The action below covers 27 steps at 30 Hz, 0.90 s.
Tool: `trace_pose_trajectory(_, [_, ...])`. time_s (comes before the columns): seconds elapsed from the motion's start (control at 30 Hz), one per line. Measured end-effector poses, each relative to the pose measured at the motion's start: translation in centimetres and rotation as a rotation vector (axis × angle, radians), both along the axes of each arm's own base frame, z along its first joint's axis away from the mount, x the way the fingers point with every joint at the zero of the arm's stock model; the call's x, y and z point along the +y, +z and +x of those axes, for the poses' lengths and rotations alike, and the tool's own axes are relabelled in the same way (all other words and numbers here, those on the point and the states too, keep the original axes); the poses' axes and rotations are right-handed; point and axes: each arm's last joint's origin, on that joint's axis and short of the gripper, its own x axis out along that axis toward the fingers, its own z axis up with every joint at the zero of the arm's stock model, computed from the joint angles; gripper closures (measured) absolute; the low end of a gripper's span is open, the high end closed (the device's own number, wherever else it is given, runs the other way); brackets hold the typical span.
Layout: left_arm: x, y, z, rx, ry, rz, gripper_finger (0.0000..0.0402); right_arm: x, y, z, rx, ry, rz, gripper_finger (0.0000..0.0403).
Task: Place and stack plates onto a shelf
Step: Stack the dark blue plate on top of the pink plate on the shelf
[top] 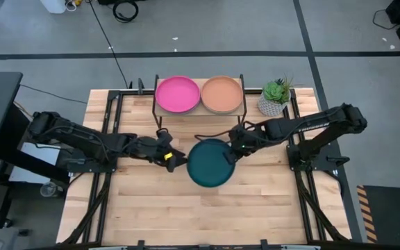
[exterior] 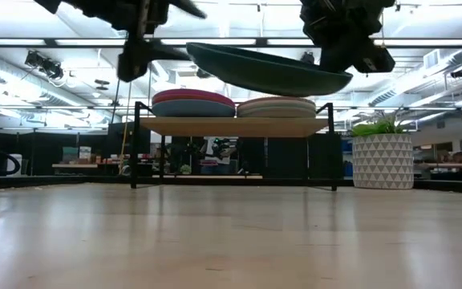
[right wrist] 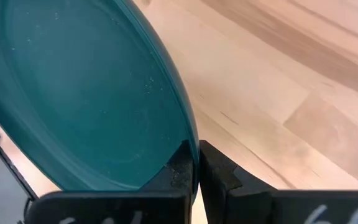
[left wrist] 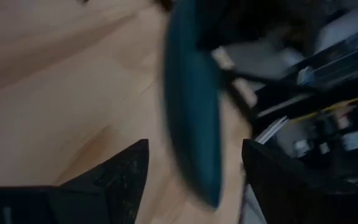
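Note:
A dark teal plate (top: pixel 210 165) hangs in the air over the table's middle, in front of the shelf (exterior: pixel 235 125). My right gripper (right wrist: pixel 194 155) is shut on its right rim. My left gripper (left wrist: pixel 194 165) stands open at the plate's left rim (left wrist: pixel 194 124), which shows between its spread fingers; I see no touch. On the shelf top sit two stacks: a magenta plate (top: pixel 178 94) tops the left one, a tan-orange plate (top: pixel 221 94) the right one. My right gripper pinches the plate's rim (right wrist: pixel 185 140) on its right side, one finger (right wrist: pixel 174 173) on the hollow upper face and the other (right wrist: pixel 222 174) on the underside. The fingers slant down from the table's right. The plate (exterior: pixel 267 71) hangs clear of the table, tilted, its held side lower.
A potted plant (top: pixel 275 97) in a white patterned pot stands right of the shelf at the table's far edge. The wooden tabletop (top: pixel 207 215) lies bare near its front edge. Black frame rails (top: pixel 103 180) run along both sides.

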Motion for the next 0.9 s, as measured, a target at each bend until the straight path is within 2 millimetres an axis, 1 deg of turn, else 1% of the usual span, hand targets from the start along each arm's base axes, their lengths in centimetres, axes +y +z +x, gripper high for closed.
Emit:
trace_pose_trajectory(0.13, [-0.1,0.0,0.7,-0.054,0.004,0.038,0.0134,-0.2,0.1,0.4,-0.028,-0.008,0.004,0.0383])
trace_pose_trajectory(0.37, [-0.2,-1.1,1.8,-0.048,0.036,0.020,0.0134,-0.2,0.3,0.8,-0.081,-0.009,0.012,0.0383])
trace_pose_trajectory(0.47, [-0.2,-1.2,2.0,-0.062,0.051,0.009,0.0143,-0.2,0.3,0.9,-0.083,-0.007,0.015,0.0383])
trace_pose_trajectory(0.6, [-0.1,-1.0,2.0,-0.071,0.060,0.017,0.0171,-0.2,0.3,0.9,-0.087,-0.007,0.017,0.0383])
trace_pose_trajectory(0.73, [0.2,-1.0,2.1,-0.076,0.029,0.012,0.0210,-0.3,0.4,1.0,-0.103,-0.010,0.023,0.0382])
trace_pose_trajectory(0.9, [0.4,-0.9,2.2,-0.080,0.036,0.009,0.0258,-0.6,0.5,1.2,-0.117,0.002,0.045,0.0374])
